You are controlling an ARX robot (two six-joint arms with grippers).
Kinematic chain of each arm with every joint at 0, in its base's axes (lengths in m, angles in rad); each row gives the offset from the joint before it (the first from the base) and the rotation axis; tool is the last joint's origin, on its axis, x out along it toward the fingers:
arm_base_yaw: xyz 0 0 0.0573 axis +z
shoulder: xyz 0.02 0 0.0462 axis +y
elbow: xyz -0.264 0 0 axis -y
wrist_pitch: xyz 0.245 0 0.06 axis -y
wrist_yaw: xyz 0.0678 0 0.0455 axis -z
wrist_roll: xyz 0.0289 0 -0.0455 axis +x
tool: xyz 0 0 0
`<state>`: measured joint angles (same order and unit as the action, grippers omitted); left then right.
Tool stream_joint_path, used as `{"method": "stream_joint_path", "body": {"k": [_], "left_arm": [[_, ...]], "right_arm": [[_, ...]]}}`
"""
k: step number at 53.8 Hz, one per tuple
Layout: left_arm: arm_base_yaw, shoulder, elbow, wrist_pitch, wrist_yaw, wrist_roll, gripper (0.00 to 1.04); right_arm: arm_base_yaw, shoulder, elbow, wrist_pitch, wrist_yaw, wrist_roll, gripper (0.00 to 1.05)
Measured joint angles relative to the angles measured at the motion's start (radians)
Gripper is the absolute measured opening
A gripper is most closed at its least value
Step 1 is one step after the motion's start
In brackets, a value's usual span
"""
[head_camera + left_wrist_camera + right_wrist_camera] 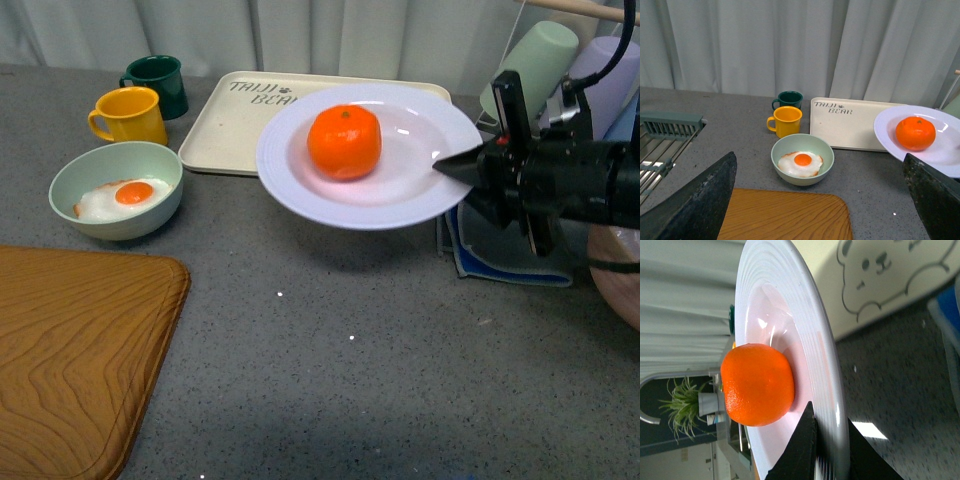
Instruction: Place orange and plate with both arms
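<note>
The orange [344, 142] sits on the plate [290, 172], which the right pincer [445, 168] pinches by the rim, aloft. The left pincer [819, 157] is spread and empty. Setting down remains.

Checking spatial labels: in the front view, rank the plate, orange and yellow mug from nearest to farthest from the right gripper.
1. plate, its rim clamped in the right gripper.
2. orange, sitting mid-plate.
3. yellow mug, far to the left.

Right arm [570, 175]: matte black.
Black cable [628, 35] at 1 o'clock; red mark [502, 141] near right gripper [447, 165]; left gripper fingers [697, 207] scuffed.
</note>
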<state>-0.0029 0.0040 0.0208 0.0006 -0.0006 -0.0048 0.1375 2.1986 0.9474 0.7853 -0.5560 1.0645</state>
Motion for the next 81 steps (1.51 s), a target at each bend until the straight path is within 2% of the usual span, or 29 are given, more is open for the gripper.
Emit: {"method": "stream_joint_path", "body": {"k": [15,29,41,51,61,66,72,74,78,81], "left_arm": [[0.0,0.0,0.0,0.0,0.0,0.0,0.98],[0.0,0.0,0.0,0.0,0.0,0.0,0.98],[0.0,0.0,0.0,0.0,0.0,0.0,0.98],[0.0,0.0,0.0,0.0,0.0,0.0,0.98],[0.0,0.0,0.0,0.0,0.0,0.0,0.98],[0.0,0.0,0.0,0.0,0.0,0.0,0.98],[0.0,0.0,0.0,0.0,0.0,0.0,0.98],[0.0,0.0,0.0,0.0,0.0,0.0,0.98],[0.0,0.0,0.0,0.0,0.0,0.0,0.98],[0.0,0.0,0.0,0.0,0.0,0.0,0.98]], "right_arm": [[-0.001,0.137,0.317,-0.194,0.035,0.021,0.03],[0.039,0.393,0.827,-0.503,0.063,0.057,0.03],[0.073,0.558,1.134,-0.719,0.088,0.026,0.03],[0.08,0.583,1.184,-0.753,0.098,0.007,0.32],[0.072,0.517,1.071,-0.71,0.144,-0.007,0.62],[0.069,0.47,1.01,-0.722,0.195,-0.052,0.76],[0.074,0.403,0.941,-0.743,0.285,-0.202,0.94],[0.078,0.384,0.923,-0.75,0.323,-0.259,0.97],[0.088,0.349,0.89,-0.757,0.407,-0.382,0.95],[0.094,0.326,0.862,-0.749,0.428,-0.456,0.95]]}}
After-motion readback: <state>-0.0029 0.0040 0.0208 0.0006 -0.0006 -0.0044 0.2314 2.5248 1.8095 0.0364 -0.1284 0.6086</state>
